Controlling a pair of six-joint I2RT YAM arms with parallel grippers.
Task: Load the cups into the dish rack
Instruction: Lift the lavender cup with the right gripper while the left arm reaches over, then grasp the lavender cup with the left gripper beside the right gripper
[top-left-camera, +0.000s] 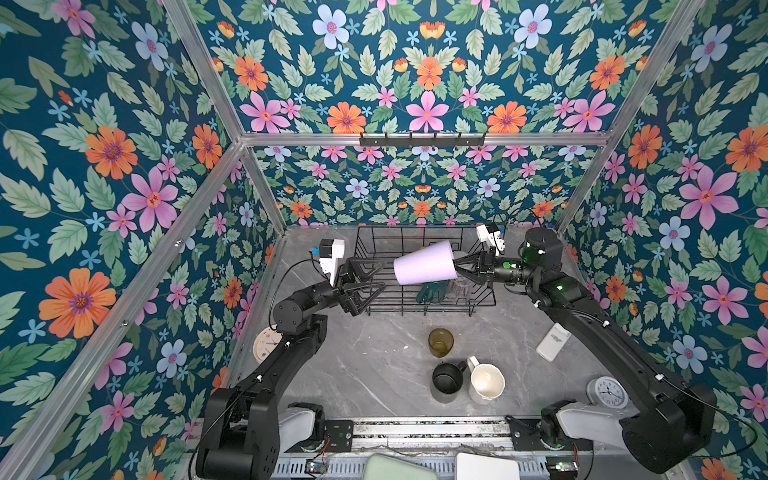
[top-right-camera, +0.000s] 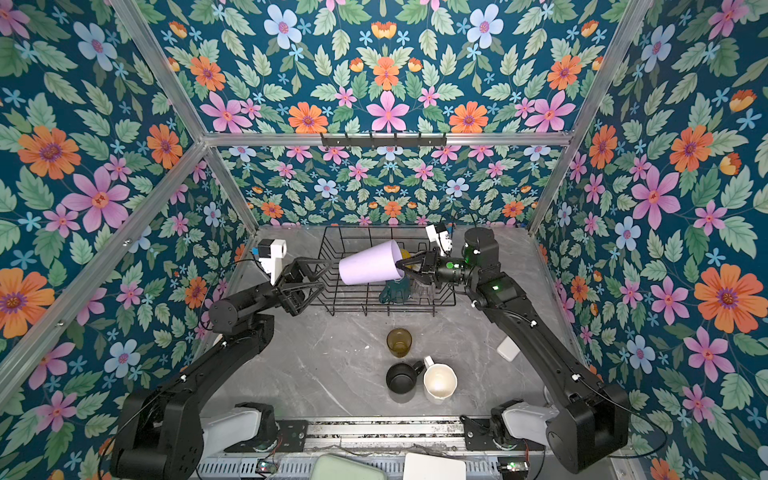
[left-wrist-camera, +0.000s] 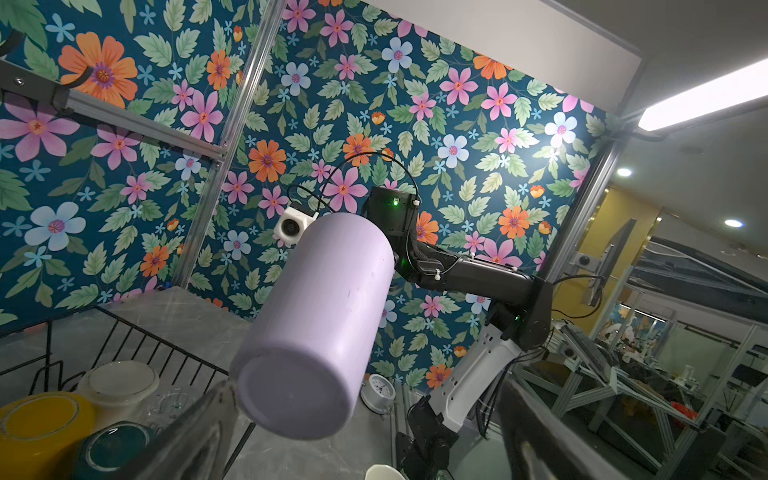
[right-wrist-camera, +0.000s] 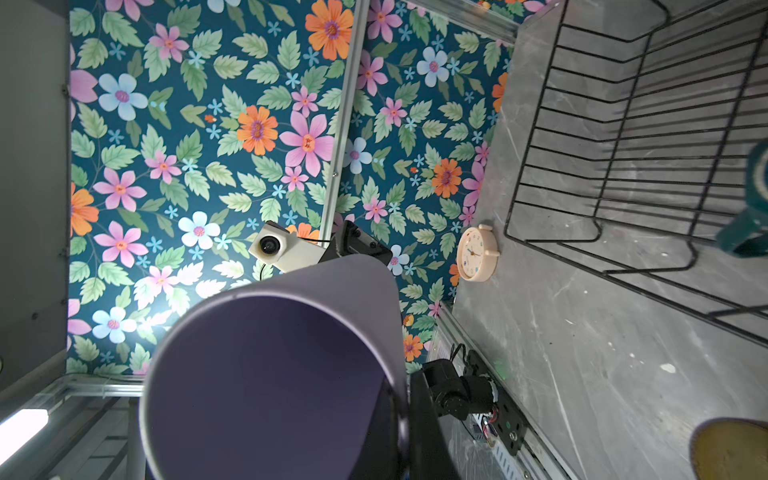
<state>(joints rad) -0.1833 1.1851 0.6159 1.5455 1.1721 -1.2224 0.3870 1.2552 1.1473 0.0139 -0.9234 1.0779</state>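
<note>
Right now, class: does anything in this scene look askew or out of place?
Yes. The lilac tapered tumbler hangs sideways in mid-air above the black wire dish rack, pinched at its rim by the right tool, not yet set down.

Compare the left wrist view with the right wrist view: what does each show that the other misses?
Only left wrist: the closed base of the lilac tumbler, a yellow mug in the dish rack, a white clock. Only right wrist: the tumbler's hollow inside, a peach clock, the amber glass. Both: the tumbler, the rack's black wires, the dark-green mug.
</note>
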